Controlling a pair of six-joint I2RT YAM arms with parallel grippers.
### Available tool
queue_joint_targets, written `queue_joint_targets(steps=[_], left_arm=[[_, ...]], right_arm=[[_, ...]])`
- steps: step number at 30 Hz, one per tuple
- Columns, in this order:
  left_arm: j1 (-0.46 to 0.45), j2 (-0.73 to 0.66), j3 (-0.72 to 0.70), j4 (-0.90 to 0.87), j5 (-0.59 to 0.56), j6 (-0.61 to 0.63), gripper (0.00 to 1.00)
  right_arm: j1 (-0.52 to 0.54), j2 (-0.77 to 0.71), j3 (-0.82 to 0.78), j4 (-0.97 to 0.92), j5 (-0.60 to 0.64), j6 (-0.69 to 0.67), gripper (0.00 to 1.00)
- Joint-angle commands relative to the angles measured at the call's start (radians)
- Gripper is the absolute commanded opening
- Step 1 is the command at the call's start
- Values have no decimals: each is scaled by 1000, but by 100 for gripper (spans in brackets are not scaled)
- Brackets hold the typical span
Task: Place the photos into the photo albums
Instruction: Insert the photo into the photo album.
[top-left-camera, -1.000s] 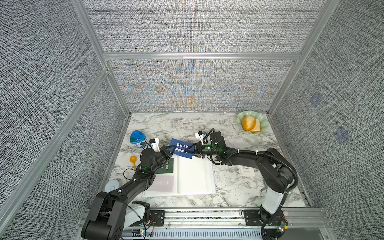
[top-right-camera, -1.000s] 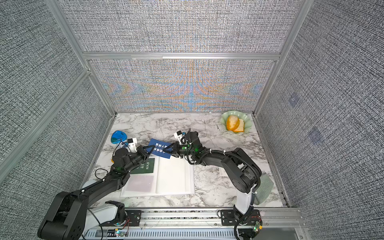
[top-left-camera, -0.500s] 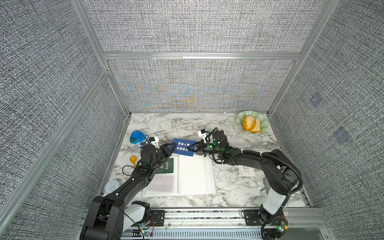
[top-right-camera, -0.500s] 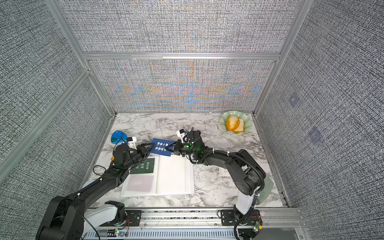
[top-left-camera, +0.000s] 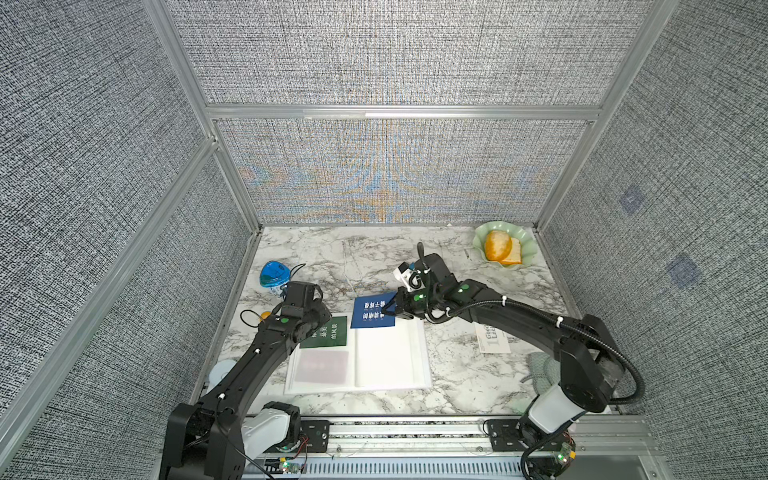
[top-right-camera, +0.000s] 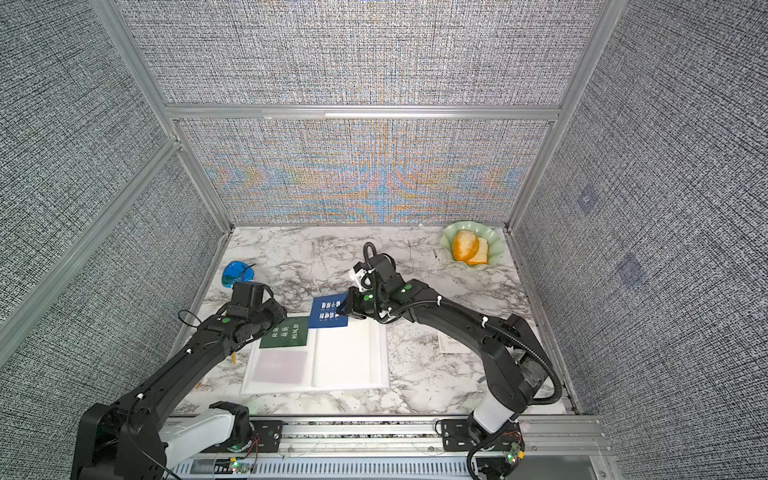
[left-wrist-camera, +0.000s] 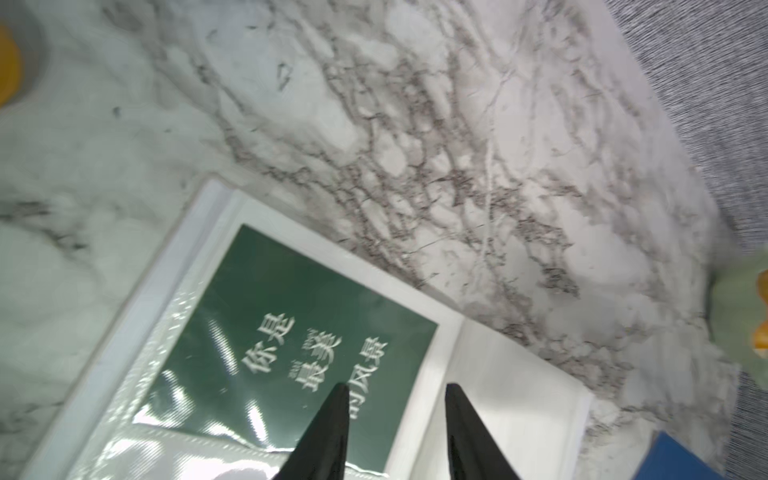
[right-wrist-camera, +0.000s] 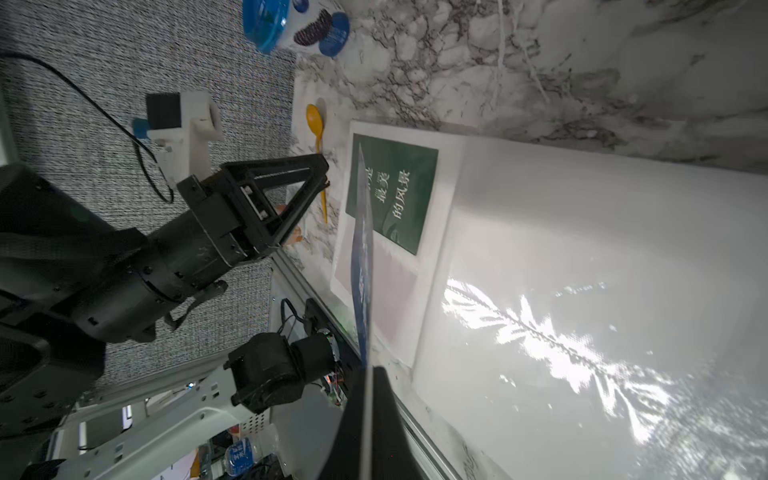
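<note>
The photo album (top-left-camera: 390, 357) (top-right-camera: 349, 357) lies open on the marble, white pages up. A green photo (top-left-camera: 328, 334) (top-right-camera: 286, 336) (left-wrist-camera: 299, 324) (right-wrist-camera: 392, 191) sits in its far left sleeve. Below it a pale pink photo (top-left-camera: 322, 365) shows faintly through plastic. My right gripper (top-left-camera: 392, 311) (top-right-camera: 347, 312) (right-wrist-camera: 368, 374) is shut on the edge of a blue photo (top-left-camera: 374, 311) (top-right-camera: 328, 314) (right-wrist-camera: 361, 270), held over the album's far edge. My left gripper (top-left-camera: 330, 321) (left-wrist-camera: 397, 388) hovers open over the green photo, holding nothing. A white "Good Luck" photo (top-left-camera: 492, 338) lies to the right of the album.
A blue-lidded cup (top-left-camera: 274, 276) (right-wrist-camera: 291, 25) and an orange spoon (top-left-camera: 264, 316) (right-wrist-camera: 318, 141) lie far left. A green dish with food (top-left-camera: 503, 247) stands in the far right corner. A green mesh cloth (top-left-camera: 544, 365) is near the right arm's base.
My left gripper opened, let go of the blue photo and drew back left over the green photo. My right gripper shut on the blue photo.
</note>
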Motion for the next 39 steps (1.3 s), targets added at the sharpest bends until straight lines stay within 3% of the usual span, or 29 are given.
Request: queue_joint_targets(steps=[1, 13, 39], left_arm=[[0, -7, -28, -73, -90, 15, 40], [3, -64, -156, 35, -172, 35, 40], [19, 6, -194, 162, -141, 160, 39]], right_arm=[[46, 31, 60, -222, 111, -57, 0], [175, 117, 146, -279, 197, 31, 0], [238, 196, 224, -408, 232, 67, 0]])
